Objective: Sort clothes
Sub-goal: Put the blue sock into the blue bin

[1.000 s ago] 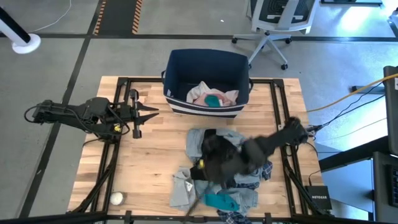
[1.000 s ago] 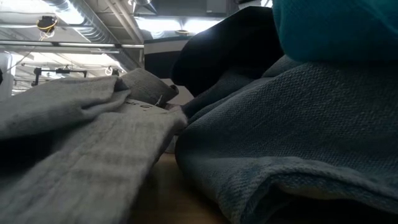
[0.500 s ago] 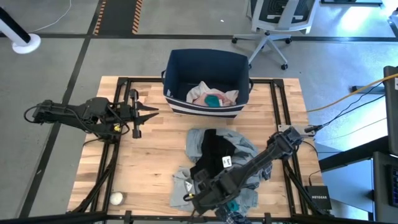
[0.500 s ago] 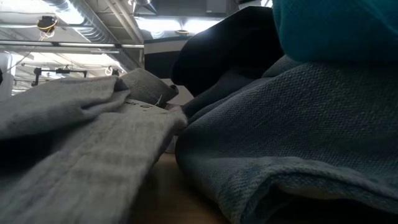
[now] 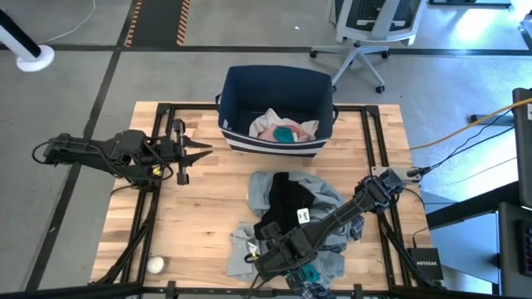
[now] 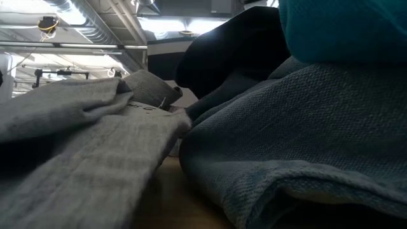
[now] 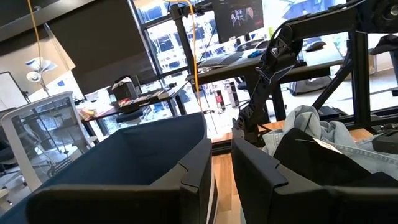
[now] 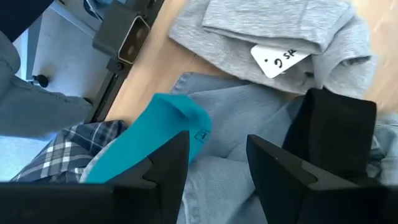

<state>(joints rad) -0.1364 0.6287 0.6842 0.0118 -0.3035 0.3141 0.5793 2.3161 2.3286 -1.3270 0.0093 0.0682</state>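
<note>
Now the right end effector [image 5: 278,259] hangs spread over the clothes [image 5: 293,218], just above a teal piece [image 8: 152,134]; the left end effector [image 5: 199,149] waits spread, left of the bin [image 5: 237,91].

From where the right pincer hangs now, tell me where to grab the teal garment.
Grip the teal garment at its raised rounded end, nearest the grey garment. That end lies bunched on top of the denim piece, free of the plaid. Come straight down; the right pincer is open just beside it.
</note>
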